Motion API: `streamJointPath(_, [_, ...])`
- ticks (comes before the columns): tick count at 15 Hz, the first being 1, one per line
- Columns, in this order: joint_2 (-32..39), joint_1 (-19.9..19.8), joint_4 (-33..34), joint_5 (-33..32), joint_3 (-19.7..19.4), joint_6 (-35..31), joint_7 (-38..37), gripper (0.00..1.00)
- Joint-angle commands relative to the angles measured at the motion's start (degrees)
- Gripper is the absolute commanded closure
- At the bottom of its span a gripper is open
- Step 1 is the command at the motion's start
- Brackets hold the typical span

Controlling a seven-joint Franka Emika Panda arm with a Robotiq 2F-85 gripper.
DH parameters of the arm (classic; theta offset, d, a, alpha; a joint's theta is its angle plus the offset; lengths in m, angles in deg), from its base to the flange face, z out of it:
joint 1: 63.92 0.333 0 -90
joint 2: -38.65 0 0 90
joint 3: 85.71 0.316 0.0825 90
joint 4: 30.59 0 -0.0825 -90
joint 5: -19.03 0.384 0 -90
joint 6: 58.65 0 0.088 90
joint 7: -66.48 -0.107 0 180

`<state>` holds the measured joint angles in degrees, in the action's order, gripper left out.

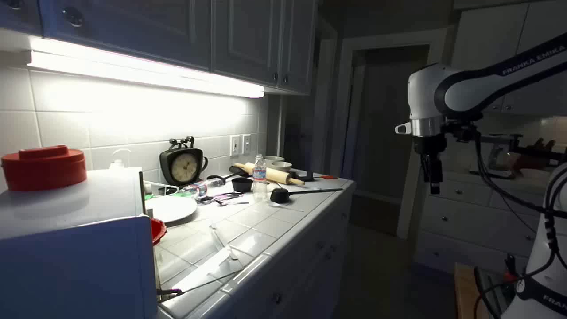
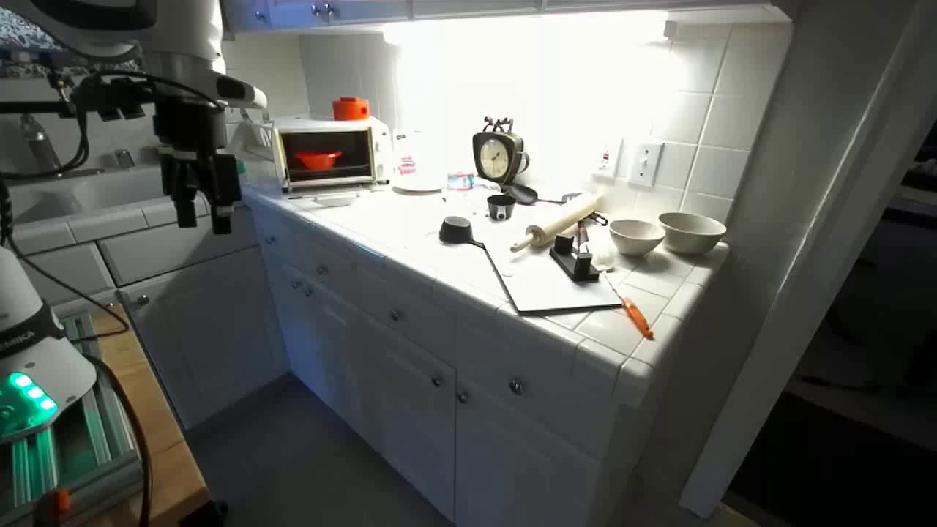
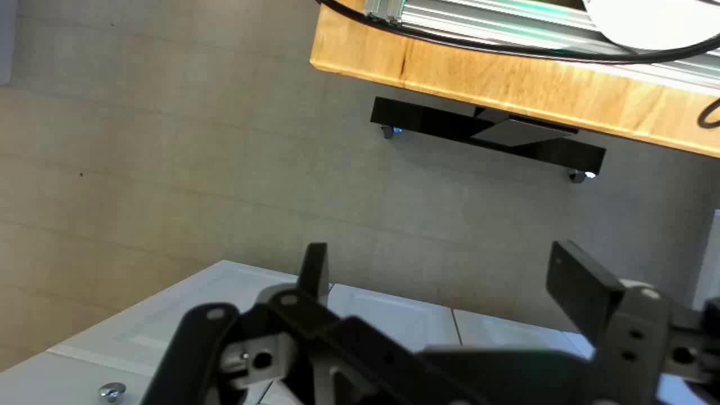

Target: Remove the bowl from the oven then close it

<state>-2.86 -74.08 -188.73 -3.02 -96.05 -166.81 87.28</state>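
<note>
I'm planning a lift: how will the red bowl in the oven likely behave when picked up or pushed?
The red bowl is probably light, as it looks small and shallow inside the oven. It may tip if pushed at the rim, since its sides flare above a narrower base. It likely keeps its shape, as no sag shows.

The tiled counter [image 1: 272, 223] carries the oven [image 2: 380, 150], a clock [image 2: 495, 157] and two pale bowls [image 2: 635, 240].

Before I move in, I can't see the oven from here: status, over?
Gripper open, empty. Red bowl inside oven. Lowered door juts out; might obstruct.
</note>
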Motion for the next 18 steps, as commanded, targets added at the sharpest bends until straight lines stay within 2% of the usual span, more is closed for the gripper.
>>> streamJointPath(1, [-0.08, 0.77, 0.10, -0.38, -0.66, 0.29, -0.40, 0.00])
streamJointPath(7, [0.37, 0.86, 0.24, -0.24, -0.39, -0.43, -1.23, 0.00])
streamJointPath(9, [2.15, 2.85, 1.68, 4.19, -0.48, -2.39, -3.23, 0.00])
streamJointPath(11, [3.93, 6.57, 3.09, 10.41, -1.01, -6.30, -2.53, 0.00])
streamJointPath(18, [14.29, 19.77, 9.30, 28.89, 1.58, -23.64, 0.14, 0.00])
